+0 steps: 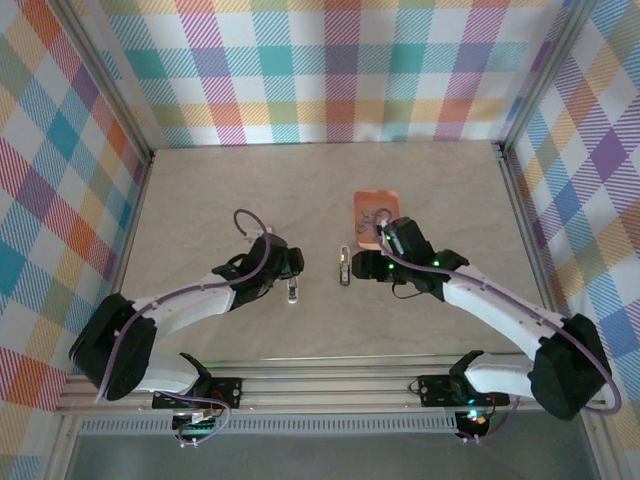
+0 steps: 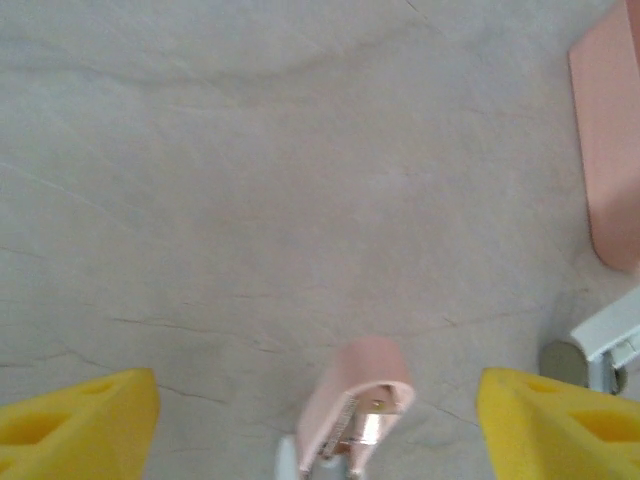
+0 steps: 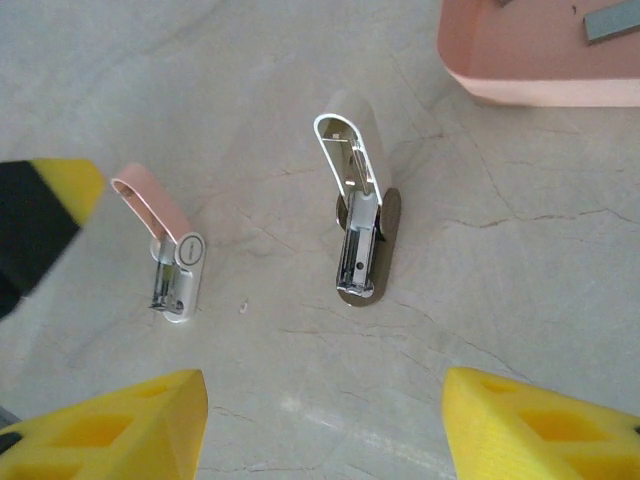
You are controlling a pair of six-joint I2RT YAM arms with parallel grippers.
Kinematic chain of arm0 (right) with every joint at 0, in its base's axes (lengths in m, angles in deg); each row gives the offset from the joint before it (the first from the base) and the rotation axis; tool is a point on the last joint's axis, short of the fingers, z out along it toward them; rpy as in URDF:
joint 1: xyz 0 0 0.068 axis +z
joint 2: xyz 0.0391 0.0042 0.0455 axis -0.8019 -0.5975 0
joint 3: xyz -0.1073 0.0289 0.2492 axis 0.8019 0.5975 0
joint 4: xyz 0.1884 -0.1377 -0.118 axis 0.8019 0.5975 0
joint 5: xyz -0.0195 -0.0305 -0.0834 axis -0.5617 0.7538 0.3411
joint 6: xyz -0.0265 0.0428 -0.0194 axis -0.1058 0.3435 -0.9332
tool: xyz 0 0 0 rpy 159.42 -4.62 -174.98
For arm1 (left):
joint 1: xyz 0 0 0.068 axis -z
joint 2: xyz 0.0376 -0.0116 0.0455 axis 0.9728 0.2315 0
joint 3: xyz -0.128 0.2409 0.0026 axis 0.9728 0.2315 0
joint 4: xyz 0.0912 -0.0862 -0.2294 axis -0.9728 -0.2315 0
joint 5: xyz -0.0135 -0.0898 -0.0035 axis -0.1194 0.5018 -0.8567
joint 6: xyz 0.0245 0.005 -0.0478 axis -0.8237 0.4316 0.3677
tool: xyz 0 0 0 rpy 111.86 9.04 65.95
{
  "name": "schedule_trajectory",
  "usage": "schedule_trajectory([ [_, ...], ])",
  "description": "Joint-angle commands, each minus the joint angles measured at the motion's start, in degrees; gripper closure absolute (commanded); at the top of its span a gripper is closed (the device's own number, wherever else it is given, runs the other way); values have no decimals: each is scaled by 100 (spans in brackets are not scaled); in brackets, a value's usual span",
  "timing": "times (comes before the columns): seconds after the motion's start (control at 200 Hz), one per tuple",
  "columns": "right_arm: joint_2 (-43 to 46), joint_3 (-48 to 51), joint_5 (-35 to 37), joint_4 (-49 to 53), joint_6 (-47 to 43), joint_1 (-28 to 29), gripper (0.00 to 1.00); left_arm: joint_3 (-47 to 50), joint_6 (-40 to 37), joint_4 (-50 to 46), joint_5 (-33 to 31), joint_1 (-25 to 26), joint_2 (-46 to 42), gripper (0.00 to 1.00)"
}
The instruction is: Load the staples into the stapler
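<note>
Right wrist | stapler [image 3: 360, 225] apart from tray [image 3: 530, 70] edge | right end effector [image 3: 325, 385] wide, empty | left end effector [image 2: 318, 400] wide

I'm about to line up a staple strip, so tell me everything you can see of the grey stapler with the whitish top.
The stapler is small, grey metal with a pale whitish top and a dark base. It is open: the top is swung up and back, baring the metal channel. It rests base down on the table, between the pink-topped stapler and the salmon tray, apart from both. Nothing but the table touches it.
</note>
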Motion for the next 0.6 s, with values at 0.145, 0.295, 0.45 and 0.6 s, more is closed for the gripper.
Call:
schedule_trajectory([
  [0.145, -1285, -1173, 724, 1304, 128, 470, 38, 765, 417, 39, 67, -767, -995, 4],
  [0.295, -2098, -1726, 949, 1545, 251, 575, 39, 1180, 504, 46, -30, -1095, -1422, 1],
  [0.45, -2769, -2106, 1011, 1487, 369, 601, 41, 1421, 415, 45, 27, -1356, -1566, 0],
  [0.6, -3282, -2415, 1119, 1425, 401, 634, 43, 1585, 323, 156, 208, -1534, -1534, 0],
])
